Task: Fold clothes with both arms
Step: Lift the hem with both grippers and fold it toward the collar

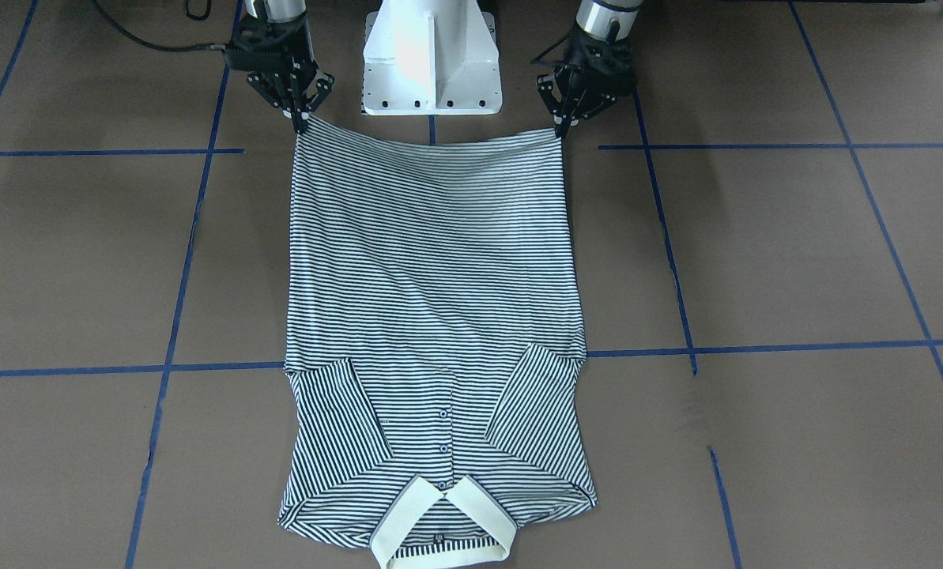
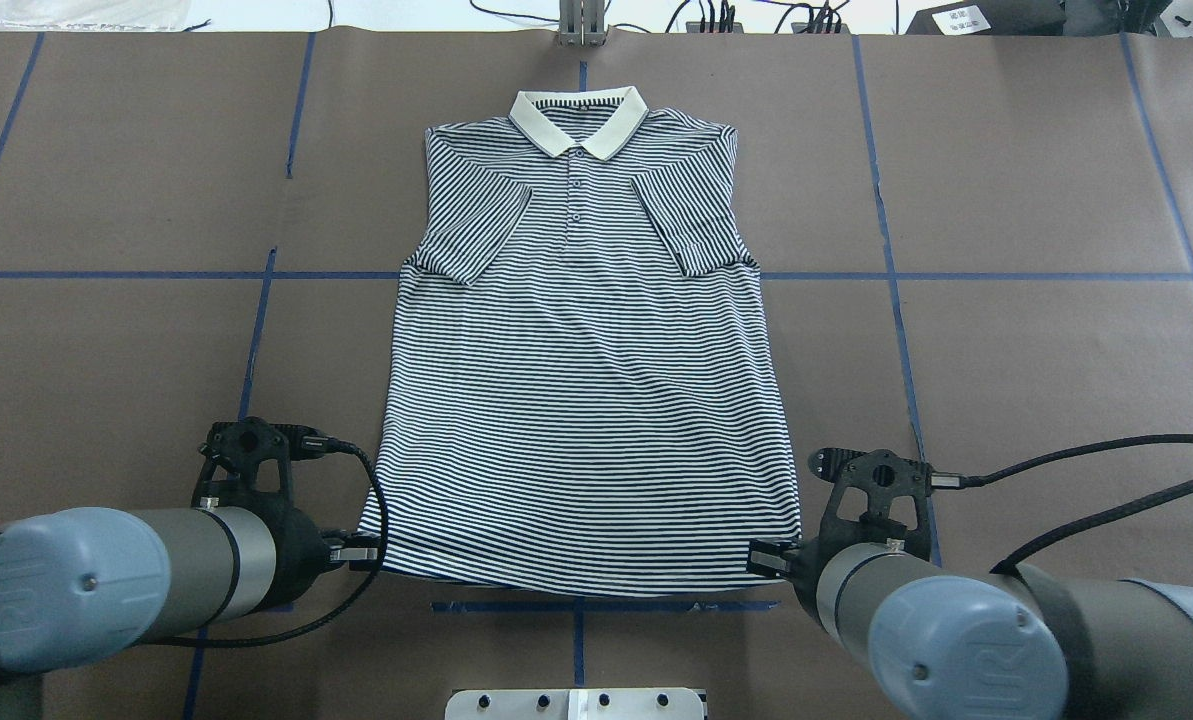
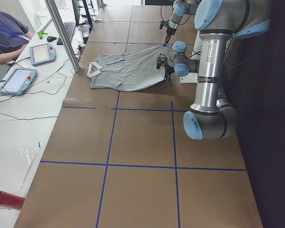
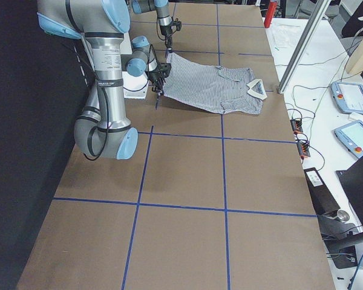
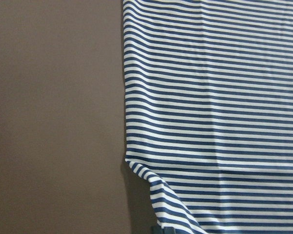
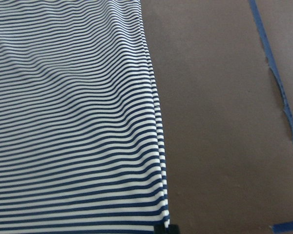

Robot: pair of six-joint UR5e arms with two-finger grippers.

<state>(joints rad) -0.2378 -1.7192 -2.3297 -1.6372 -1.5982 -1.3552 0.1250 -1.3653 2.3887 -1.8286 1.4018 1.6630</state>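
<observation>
So, nearest the robot: the left gripper [image 1: 563, 126] is closed, pinching one hem corner of the polo shirt [image 2: 586, 400]. The right gripper [image 1: 300, 120] is closed on the other corner. The hem [image 2: 576, 585] dips a little between the two pinches in the front-facing view, so both corners look raised well off the desk [image 2: 1006, 350]. Both wrist views show striped cloth running up to the camera, with a shadow under the edge.

The shirt lies front up in the middle of the desk. The body is flat and smooth, with only faint ripples near the hem.

Further out, both sleeves [image 2: 466, 230] are folded inward over the chest, either side of the buttoned placket [image 2: 575, 185]. Farthest from the robot is the cream collar [image 2: 611, 135], lying flat and closed.

Handling, as a judgement:
- **Fabric:** thin knit, light, fully limp and a bit stretchy. It has no stiffness to push against, so it only follows a pull.
- **Sag:** it will droop between the holds unless the two arms keep their spacing.
- **Fragility:** not fragile.
- **Where to hold:** the hem corners suit carrying the lower half toward the collar.
- **Risks:** a fingertip pinch may catch only one layer, or the cloth may slip out. The loose sleeves could flop open if the cloth drags.
- **Collar:** it looks like the firmest part and should hold its place.
</observation>
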